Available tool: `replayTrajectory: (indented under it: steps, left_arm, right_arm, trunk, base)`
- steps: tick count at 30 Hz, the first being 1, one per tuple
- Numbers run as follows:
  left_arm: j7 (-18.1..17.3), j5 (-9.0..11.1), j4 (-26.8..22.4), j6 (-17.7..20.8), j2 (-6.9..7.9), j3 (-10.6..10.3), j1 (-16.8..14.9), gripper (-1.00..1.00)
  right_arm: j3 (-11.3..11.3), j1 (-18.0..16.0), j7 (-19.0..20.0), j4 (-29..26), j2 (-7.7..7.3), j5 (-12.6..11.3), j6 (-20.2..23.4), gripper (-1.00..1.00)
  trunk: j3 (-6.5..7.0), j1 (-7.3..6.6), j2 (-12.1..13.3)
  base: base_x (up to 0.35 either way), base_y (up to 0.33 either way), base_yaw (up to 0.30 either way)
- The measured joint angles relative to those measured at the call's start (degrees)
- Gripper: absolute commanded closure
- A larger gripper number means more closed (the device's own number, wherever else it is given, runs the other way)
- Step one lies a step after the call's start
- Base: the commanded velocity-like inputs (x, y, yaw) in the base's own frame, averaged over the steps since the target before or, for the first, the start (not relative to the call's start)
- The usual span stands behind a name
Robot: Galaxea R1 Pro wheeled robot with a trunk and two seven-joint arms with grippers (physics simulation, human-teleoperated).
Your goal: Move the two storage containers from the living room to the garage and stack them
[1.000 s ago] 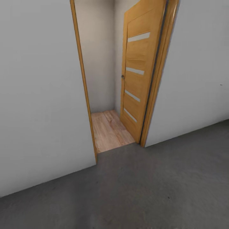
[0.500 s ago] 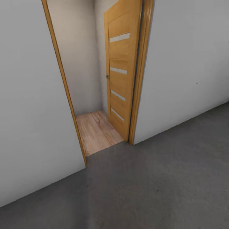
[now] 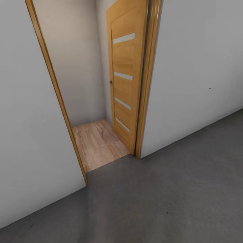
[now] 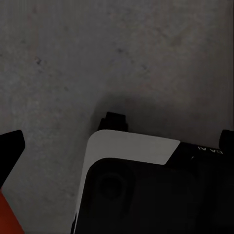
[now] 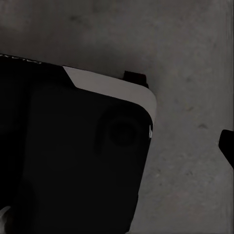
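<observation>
Doorway: open gap in the white wall [image 3: 202, 67], upper left to centre of the head frame, with the orange-brown door [image 3: 125, 81] swung inward against its right side.
Beyond the doorway: light wood plank floor [image 3: 96, 143], a narrow strip ending at a plain wall.
Floor: grey speckled concrete [image 3: 162, 199] fills the lower part of the head frame, so the robot stands in the garage facing out.
Container: none in view; the red-orange sliver [image 4: 9, 217] at the lower left corner of the left wrist frame is part of my left gripper's own finger.
Left jaws: one dark fingertip [image 4: 9, 146] at the left edge, another dark piece at the right edge; spread wide by my reading, nothing between them.
Right jaws: a single dark tip at the right edge; I cannot tell their state.
Risk, frame: the gap looks narrow; an off-centre approach could catch the base or an elbow on the left jamb [image 3: 55, 91].
Risk, door: brushing the door leaf could swing it into the path.
</observation>
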Motion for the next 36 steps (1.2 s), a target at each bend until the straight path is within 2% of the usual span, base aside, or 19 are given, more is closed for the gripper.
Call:
replayTrajectory:
  steps: [36]
  left_arm:
    - [0.05, 0.09, 0.00, -0.16, 0.16, 0.00, 0.02, -1.00]
  right_arm:
    - [0.03, 0.02, -0.08, 0.00, -0.01, 0.39, -0.77, -1.00]
  trunk:
    - [0.00, 0.00, 0.00]
  base:
    - [0.313, -0.094, 0.000]
